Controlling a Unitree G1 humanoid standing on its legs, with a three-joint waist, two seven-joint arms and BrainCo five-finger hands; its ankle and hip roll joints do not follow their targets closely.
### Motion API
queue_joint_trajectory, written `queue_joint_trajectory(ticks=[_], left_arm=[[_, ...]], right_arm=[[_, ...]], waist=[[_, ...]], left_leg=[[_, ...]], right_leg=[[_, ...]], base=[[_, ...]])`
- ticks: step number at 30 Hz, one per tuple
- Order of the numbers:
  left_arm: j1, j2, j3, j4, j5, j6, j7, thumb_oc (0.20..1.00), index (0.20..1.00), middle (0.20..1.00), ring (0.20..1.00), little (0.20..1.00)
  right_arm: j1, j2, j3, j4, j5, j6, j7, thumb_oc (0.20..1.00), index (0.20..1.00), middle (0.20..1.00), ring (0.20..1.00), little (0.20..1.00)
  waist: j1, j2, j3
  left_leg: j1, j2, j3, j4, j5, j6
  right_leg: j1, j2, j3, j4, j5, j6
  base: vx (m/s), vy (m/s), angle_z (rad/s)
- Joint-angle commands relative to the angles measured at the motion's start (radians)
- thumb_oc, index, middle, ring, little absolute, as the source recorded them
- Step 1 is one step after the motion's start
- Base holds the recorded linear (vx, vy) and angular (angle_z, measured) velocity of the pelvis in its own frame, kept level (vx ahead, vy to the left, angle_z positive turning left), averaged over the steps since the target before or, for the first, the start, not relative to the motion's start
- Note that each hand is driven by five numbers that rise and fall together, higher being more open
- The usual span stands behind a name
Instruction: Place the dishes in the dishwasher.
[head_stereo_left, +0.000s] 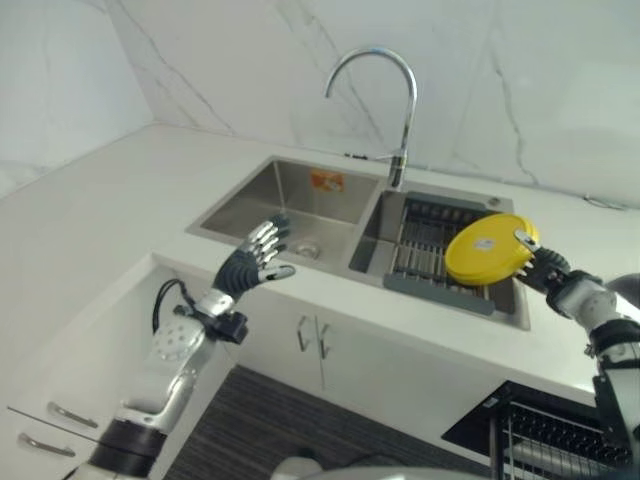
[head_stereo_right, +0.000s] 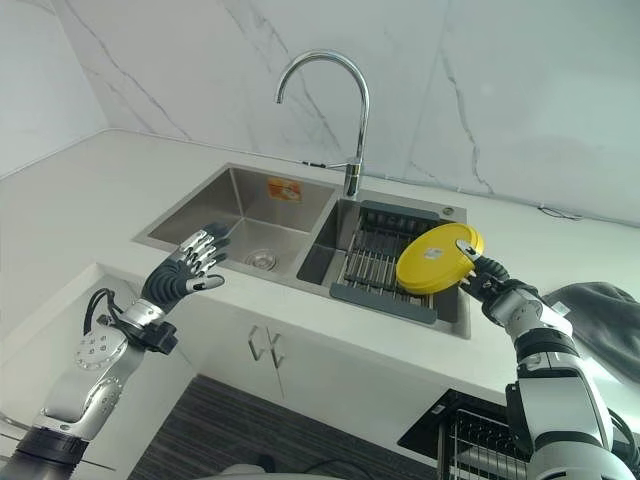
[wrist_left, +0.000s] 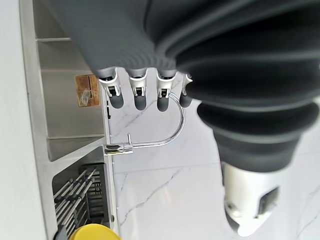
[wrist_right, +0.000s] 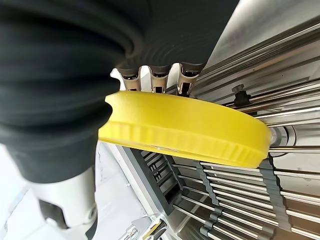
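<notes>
One yellow plate, two sink basins, one faucet, one drying rack, two hands

yellow plate, steel sink, grey-veined marble wall

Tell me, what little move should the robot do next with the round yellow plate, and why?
Probably keep the round yellow plate over the drying rack in the sink. The right hand already grips the plate tilted above the grey drying rack in the steel sink, and the left hand hangs open, holding nothing.

Plate above rack in sink's right basin.
</notes>
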Motion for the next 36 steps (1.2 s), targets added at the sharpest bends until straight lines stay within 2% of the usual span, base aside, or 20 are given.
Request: queue_joint_trajectory(ticks=[1, 16, 25, 26, 27, 28, 29, 33, 36], left_arm=[[-0.09, 0.046, -0.001, -0.002, -0.023, -0.028, -0.007, 1.0, 1.0, 1.0, 1.0, 1.0], [-0.089, 0.054, 0.011, 0.0, -0.022, -0.016, -0.018, 1.0, 1.0, 1.0, 1.0, 1.0], [-0.075, 0.062, 0.016, 0.0, -0.026, -0.012, -0.027, 1.0, 1.0, 1.0, 1.0, 1.0], [-0.073, 0.063, 0.015, 0.006, -0.027, -0.013, -0.032, 1.0, 1.0, 1.0, 1.0, 1.0], [-0.074, 0.061, 0.012, 0.008, -0.024, -0.011, -0.032, 1.0, 1.0, 1.0, 1.0, 1.0], [-0.075, 0.061, 0.01, 0.009, -0.023, -0.011, -0.032, 1.0, 1.0, 1.0, 1.0, 1.0], [-0.076, 0.062, 0.008, 0.007, -0.026, -0.007, -0.033, 1.0, 1.0, 1.0, 1.0, 1.0], [-0.074, 0.064, -0.002, 0.007, -0.031, 0.005, -0.039, 1.0, 1.0, 1.0, 1.0, 1.0], [-0.07, 0.061, -0.011, 0.009, -0.032, 0.016, -0.038, 1.0, 1.0, 1.0, 1.0, 1.0]], right_arm=[[-0.156, -0.041, 0.027, 0.023, -0.011, -0.068, 0.019, 1.0, 1.0, 1.0, 1.0, 1.0], [-0.167, -0.048, 0.024, 0.041, -0.031, -0.109, 0.001, 1.0, 1.0, 1.0, 1.0, 1.0], [-0.173, -0.055, 0.01, 0.045, -0.015, -0.135, -0.044, 1.0, 1.0, 1.0, 1.0, 1.0], [-0.176, -0.053, 0.008, 0.048, -0.007, -0.141, -0.054, 0.671, 0.671, 0.671, 0.671, 0.671], [-0.181, -0.05, 0.006, 0.05, 0.002, -0.154, -0.069, 0.407, 0.407, 0.407, 0.407, 0.407], [-0.182, -0.05, 0.005, 0.051, 0.005, -0.158, -0.075, 0.329, 0.329, 0.329, 0.329, 0.329], [-0.188, -0.049, -0.001, 0.053, 0.012, -0.166, -0.09, 0.2, 0.2, 0.2, 0.2, 0.2], [-0.207, -0.038, 0.003, 0.062, 0.031, -0.196, -0.097, 0.2, 0.2, 0.2, 0.2, 0.2], [-0.229, -0.028, -0.001, 0.062, 0.033, -0.229, -0.157, 0.2, 0.2, 0.2, 0.2, 0.2]], waist=[[0.061, 0.006, 0.008], [0.072, 0.014, 0.011], [0.08, 0.015, 0.01], [0.082, 0.016, 0.009], [0.082, 0.017, 0.009], [0.083, 0.017, 0.009], [0.085, 0.018, 0.009], [0.09, 0.022, 0.006], [0.09, 0.025, 0.003]], left_leg=[[0.055, 0.036, -0.004, 0.016, -0.109, -0.048], [0.048, 0.034, -0.013, 0.017, -0.105, -0.051], [0.045, 0.031, -0.016, 0.016, -0.104, -0.05], [0.044, 0.03, -0.016, 0.015, -0.104, -0.051], [0.043, 0.03, -0.017, 0.015, -0.103, -0.051], [0.043, 0.03, -0.017, 0.015, -0.103, -0.051], [0.043, 0.03, -0.018, 0.015, -0.104, -0.051], [0.045, 0.028, -0.019, 0.014, -0.105, -0.051], [0.046, 0.029, -0.017, 0.013, -0.107, -0.052]], right_leg=[[0.019, -0.045, 0.005, 0.064, -0.1, 0.013], [0.021, -0.048, -0.01, 0.069, -0.102, 0.014], [0.024, -0.048, -0.014, 0.065, -0.099, 0.016], [0.024, -0.049, -0.015, 0.064, -0.098, 0.017], [0.025, -0.049, -0.016, 0.064, -0.098, 0.017], [0.025, -0.049, -0.017, 0.063, -0.098, 0.017], [0.026, -0.049, -0.017, 0.062, -0.097, 0.018], [0.027, -0.049, -0.018, 0.055, -0.092, 0.02], [0.026, -0.049, -0.016, 0.05, -0.09, 0.02]], base=[[0.0, 0.0, 0.0], [0.0, -0.002, 0.01], [0.0, -0.002, 0.04], [0.0, 0.0, 0.0], [0.0, 0.0, 0.0], [0.0, 0.0, 0.0], [0.0, 0.0, 0.0], [0.0, 0.0, 0.0], [0.0, 0.0, 0.0]])
